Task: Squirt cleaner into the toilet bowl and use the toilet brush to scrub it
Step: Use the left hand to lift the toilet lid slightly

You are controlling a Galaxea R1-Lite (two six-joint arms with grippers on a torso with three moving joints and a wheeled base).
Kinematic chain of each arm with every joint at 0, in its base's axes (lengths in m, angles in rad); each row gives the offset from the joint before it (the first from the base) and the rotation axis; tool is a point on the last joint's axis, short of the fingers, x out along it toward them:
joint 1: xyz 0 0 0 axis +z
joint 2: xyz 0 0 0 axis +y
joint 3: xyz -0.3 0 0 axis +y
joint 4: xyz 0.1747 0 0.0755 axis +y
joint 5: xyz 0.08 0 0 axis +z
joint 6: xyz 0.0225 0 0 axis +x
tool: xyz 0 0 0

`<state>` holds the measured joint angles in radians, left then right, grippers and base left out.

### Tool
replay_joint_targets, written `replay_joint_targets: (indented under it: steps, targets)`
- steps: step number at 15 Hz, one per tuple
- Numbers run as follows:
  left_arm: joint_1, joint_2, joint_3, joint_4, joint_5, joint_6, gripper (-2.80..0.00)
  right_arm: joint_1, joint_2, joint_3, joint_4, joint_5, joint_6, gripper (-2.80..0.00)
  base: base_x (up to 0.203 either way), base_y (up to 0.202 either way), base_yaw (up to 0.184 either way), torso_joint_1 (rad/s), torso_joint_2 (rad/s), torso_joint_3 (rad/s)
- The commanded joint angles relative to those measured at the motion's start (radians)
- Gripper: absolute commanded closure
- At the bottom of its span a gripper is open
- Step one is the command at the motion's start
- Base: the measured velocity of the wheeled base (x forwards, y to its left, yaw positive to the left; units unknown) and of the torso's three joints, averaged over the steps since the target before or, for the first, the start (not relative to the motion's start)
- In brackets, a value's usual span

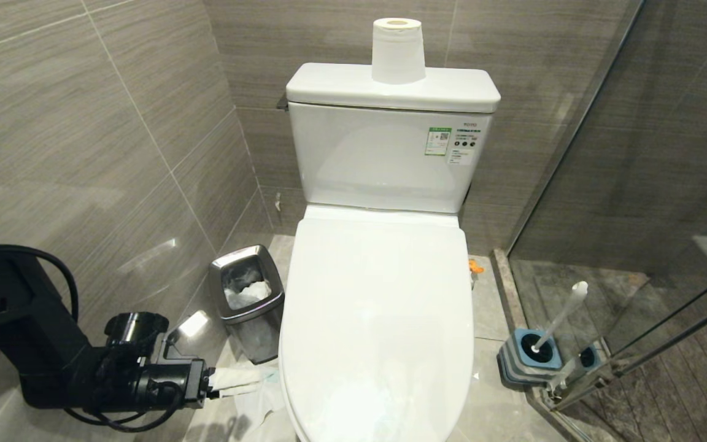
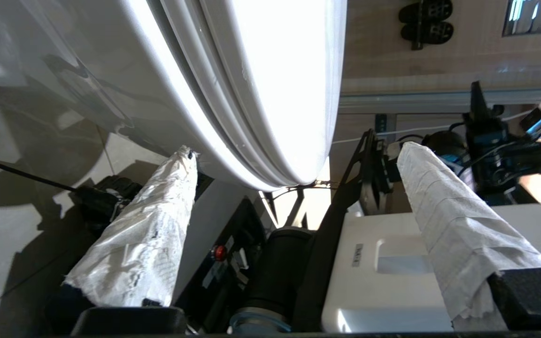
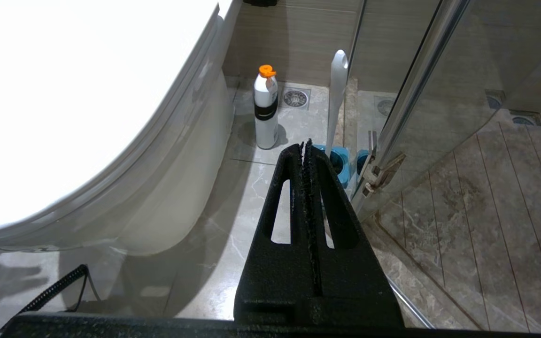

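Note:
The white toilet bowl [image 1: 378, 307] has its lid down, so the basin is hidden. My left gripper [image 1: 254, 380] is low at the toilet's front left, its fingers [image 2: 148, 234] wrapped in white paper. In the left wrist view the left gripper [image 2: 297, 150] is open and empty, with the lid and seat edge [image 2: 275, 70] just beyond the tips. The toilet brush [image 1: 565, 313] leans in its blue holder [image 1: 534, 353] on the right. My right gripper [image 3: 305, 145] is shut and empty above the floor, short of the brush [image 3: 337, 94]. A white orange-capped bottle [image 3: 266, 110] stands by the toilet [image 3: 64, 94]; its liquid cleaner is hidden.
A steel waste bin [image 1: 246, 294] with paper in it stands left of the toilet, near the tiled wall. White paper [image 1: 255, 408] lies on the floor under the left gripper. A paper roll [image 1: 397, 49] sits on the tank. A glass shower door [image 1: 636, 215] closes off the right.

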<state>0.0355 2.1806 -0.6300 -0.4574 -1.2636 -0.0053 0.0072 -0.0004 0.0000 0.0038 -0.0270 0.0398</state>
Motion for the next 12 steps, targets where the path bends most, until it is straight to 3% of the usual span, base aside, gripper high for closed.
replay_joint_targets:
  steps: [1, 4, 12]
  targets:
    - [0.002, 0.005, 0.015, -0.012, -0.001, 0.011, -2.8, 0.0, 0.0, 0.002, 0.001, -0.001, 0.0, 0.0, 0.0, 0.0, 0.0, 0.0, 0.0, 0.0]
    - [0.006, 0.007, 0.018, -0.01, 0.07, 0.014, -2.8, 0.0, 0.0, 0.002, 0.001, -0.001, 0.0, 0.0, 0.0, 0.0, 0.0, 0.0, 0.0, 0.0]
    - [-0.011, -0.037, 0.037, 0.065, 0.097, 0.0, -2.8, 0.0, 0.0, 0.002, 0.001, -0.001, 0.0, 0.0, 0.0, 0.0, 0.0, 0.0, 0.0, 0.0]
